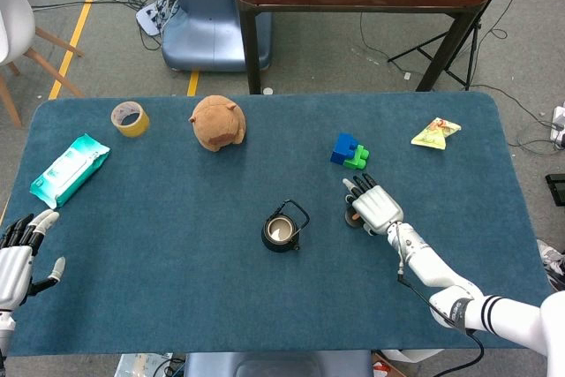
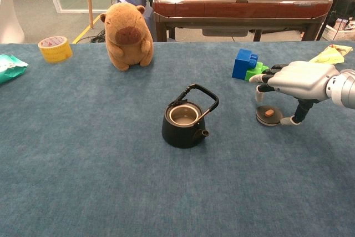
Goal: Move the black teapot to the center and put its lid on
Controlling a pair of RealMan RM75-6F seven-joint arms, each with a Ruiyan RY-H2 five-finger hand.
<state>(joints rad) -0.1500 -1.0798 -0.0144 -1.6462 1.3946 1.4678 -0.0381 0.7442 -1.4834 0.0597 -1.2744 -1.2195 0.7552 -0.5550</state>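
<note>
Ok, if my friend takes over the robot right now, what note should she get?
Right hand: hovering over the small black round lid, fingers spread around it, nothing lifted yet.
Left hand: open, idle at the near left edge of the table.
Black cast-iron teapot: already about mid-table, upright, open-topped, handle up.
Done: teapot is centred.
Left: grip the lid, carry it over, set it on the teapot.

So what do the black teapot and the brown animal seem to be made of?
Black teapot: probably cast iron or dark ceramic, given its matte, slightly grainy black surface and thin looped handle. Brown animal: plush fabric, fuzzy and soft-edged.
</note>
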